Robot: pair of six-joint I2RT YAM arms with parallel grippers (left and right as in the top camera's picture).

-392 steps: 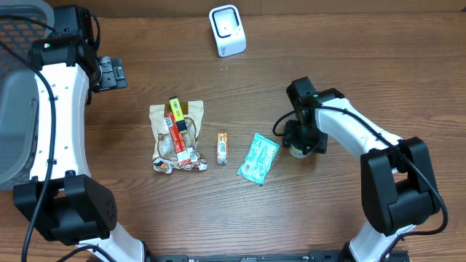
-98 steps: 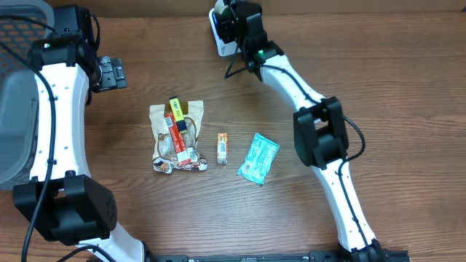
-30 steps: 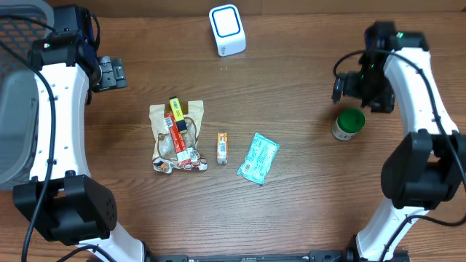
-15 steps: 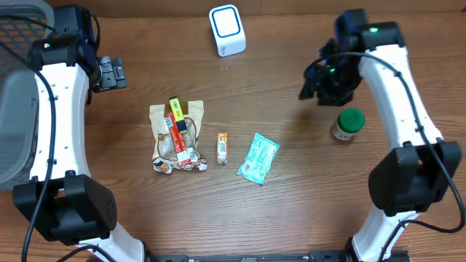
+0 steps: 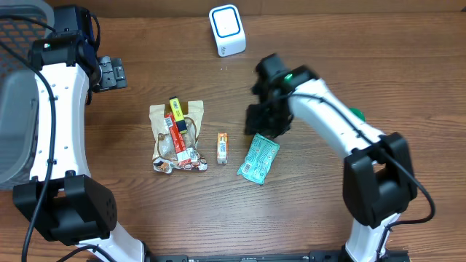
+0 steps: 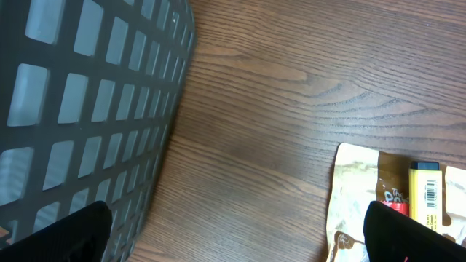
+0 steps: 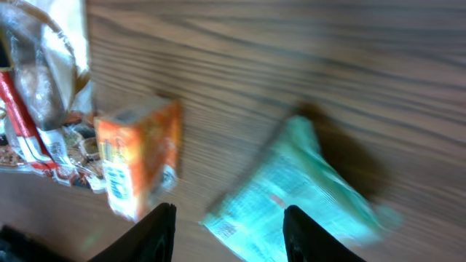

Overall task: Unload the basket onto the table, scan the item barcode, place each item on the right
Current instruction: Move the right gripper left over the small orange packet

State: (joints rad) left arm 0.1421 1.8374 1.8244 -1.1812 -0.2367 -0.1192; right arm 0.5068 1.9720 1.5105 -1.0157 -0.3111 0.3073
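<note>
Teal packet (image 5: 258, 159) lies near the right claw (image 7: 227, 218).

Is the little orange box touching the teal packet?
Apart. The overhead view shows bare table between the orange box and the teal packet.

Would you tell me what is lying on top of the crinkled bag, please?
A yellow pack and a red bar lie across the bag. They cover its middle, so whatever is printed or packed beneath them cannot be seen.
</note>
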